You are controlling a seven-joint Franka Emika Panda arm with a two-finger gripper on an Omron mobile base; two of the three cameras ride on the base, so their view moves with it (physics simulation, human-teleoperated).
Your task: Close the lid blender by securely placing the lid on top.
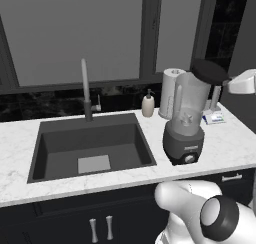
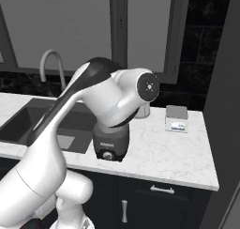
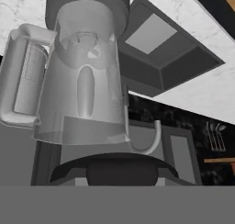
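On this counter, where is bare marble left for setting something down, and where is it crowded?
Free: the marble counter left of the dark sink, and the front strip right of the clear-jar blender. Crowded: behind the blender, by the white paper towel roll and beige soap bottle.

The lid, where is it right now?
In the left base view the lid hangs tilted at the blender jar's upper right rim, not yet flat on it, right of the paper towel roll.
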